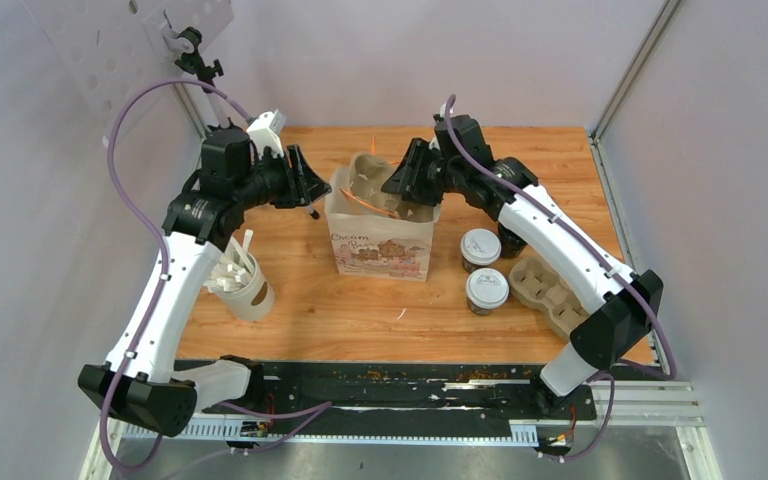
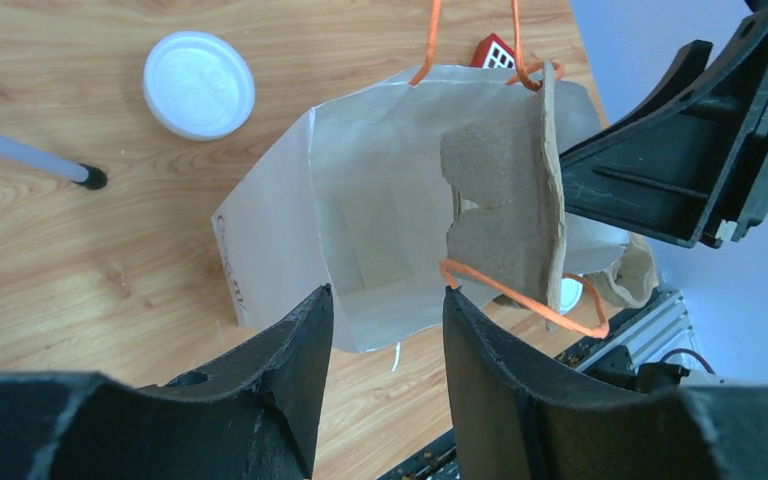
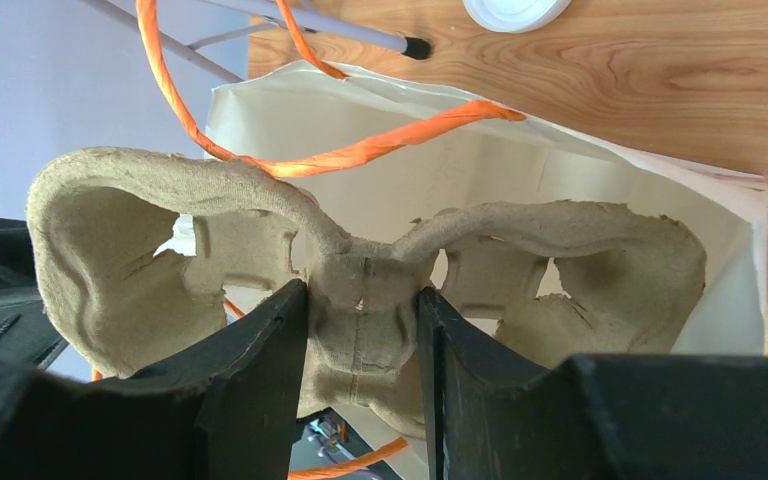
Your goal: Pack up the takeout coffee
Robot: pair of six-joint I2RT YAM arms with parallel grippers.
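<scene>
Over the paper bag (image 1: 380, 245), right gripper (image 3: 360, 300) clenched on pulp cup carrier (image 3: 600, 255), left gripper (image 2: 388, 300) spread empty beside it

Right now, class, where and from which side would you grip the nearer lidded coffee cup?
Probably its dark paper side wall, approached level from the bag side. The nearer cup stands upright, the other cup sits just behind it, and a pulp tray lies to its right.
</scene>
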